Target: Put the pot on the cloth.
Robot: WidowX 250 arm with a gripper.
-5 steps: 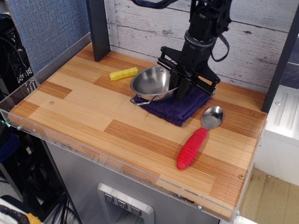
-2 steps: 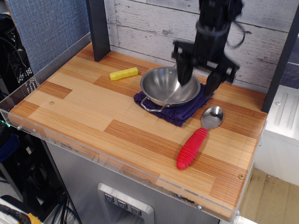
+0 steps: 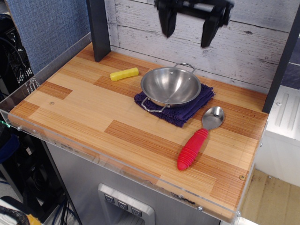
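The shiny steel pot (image 3: 170,86) with two wire loop handles sits upright on the dark purple-blue cloth (image 3: 187,111), which shows around its front and right sides. My gripper (image 3: 187,29) is high above the pot at the top of the frame, apart from it. Its two dark fingers (image 3: 166,22) are spread wide, open and empty.
A metal spoon with a red ribbed handle (image 3: 193,148) lies right of the cloth, its bowl near the cloth's corner. A yellow block (image 3: 123,74) lies left of the pot. A dark post (image 3: 98,29) stands at the back left. The wooden tabletop (image 3: 84,108) has a clear plastic front edge.
The gripper let go of the pot, opened, and rose straight up. The pot went from tilted at the cloth's left edge to resting level on the cloth.
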